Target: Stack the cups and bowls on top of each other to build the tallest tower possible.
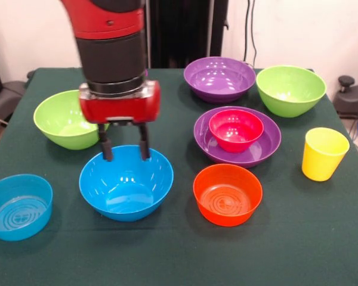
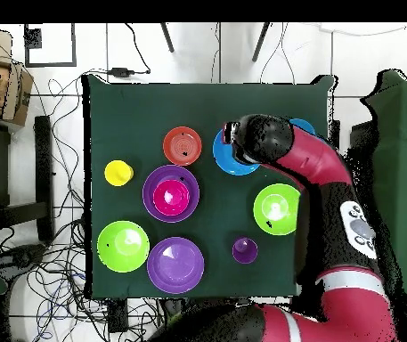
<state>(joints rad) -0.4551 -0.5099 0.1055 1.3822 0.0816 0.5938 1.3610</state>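
My gripper (image 1: 125, 152) hangs open, its fingertips at the far rim of the large blue bowl (image 1: 126, 185) (image 2: 227, 158) with nothing between them. A small red-pink bowl (image 1: 235, 129) (image 2: 169, 196) sits nested in a wide purple bowl (image 1: 264, 146) (image 2: 150, 183). The orange bowl (image 1: 227, 193) (image 2: 182, 145) stands alone beside the blue one. The yellow cup (image 1: 324, 153) (image 2: 118, 172) stands upright at the right. The purple cup (image 2: 245, 250) shows only in the overhead view; the arm hides it in the front view.
A second purple bowl (image 1: 219, 77) (image 2: 175, 264) and a lime green bowl (image 1: 290, 89) (image 2: 123, 246) stand at the back. Another lime green bowl (image 1: 65, 119) (image 2: 276, 208) sits left of the gripper. A small translucent blue bowl (image 1: 18, 205) (image 2: 303, 126) is at the front left.
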